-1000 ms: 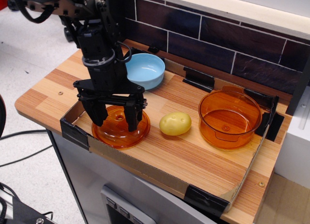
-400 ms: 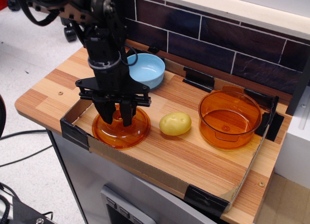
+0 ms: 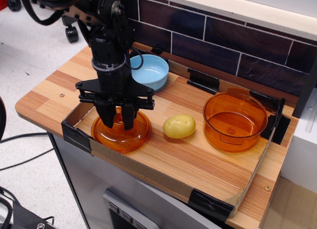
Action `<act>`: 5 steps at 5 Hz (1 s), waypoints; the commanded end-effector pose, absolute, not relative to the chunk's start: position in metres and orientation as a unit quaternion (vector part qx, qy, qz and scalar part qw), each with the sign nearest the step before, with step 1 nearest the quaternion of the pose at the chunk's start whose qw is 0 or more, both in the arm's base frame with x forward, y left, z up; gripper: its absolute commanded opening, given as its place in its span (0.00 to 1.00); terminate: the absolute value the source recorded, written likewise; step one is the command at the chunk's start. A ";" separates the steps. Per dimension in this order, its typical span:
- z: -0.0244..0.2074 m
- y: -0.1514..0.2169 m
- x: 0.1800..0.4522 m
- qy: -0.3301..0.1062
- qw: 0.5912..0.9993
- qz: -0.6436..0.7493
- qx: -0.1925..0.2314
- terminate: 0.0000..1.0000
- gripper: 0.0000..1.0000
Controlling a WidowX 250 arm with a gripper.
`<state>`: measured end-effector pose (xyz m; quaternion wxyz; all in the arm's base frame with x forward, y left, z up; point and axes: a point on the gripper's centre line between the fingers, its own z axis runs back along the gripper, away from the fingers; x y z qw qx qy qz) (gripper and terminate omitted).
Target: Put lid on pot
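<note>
The lid [image 3: 134, 135], a translucent orange domed disc, is at the front left of the wooden board. My gripper [image 3: 119, 123] points straight down over its centre, with the two black fingers drawn in on the small knob between them. The lid looks just off the board or barely resting on it; I cannot tell which. The pot [image 3: 235, 121], deep, orange and open, stands empty at the right side of the board, well away from the lid.
A yellow potato-like object [image 3: 179, 126] lies between lid and pot. A light blue bowl [image 3: 151, 71] stands behind the gripper. A low cardboard rim with black tape corners [image 3: 75, 135] edges the board, and a dark brick wall [image 3: 223, 46] runs along the back.
The fingers have closed from wide open around the lid to a narrow grip at its knob. The lid has shifted slightly to the left.
</note>
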<state>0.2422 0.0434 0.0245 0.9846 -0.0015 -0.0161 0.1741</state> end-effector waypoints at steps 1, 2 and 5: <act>0.103 0.004 0.262 -0.011 0.984 0.175 -0.028 0.00 0.00; 0.117 -0.018 0.272 -0.005 0.982 0.181 -0.048 0.00 0.00; 0.084 -0.069 0.304 0.009 0.981 0.182 -0.070 0.00 0.00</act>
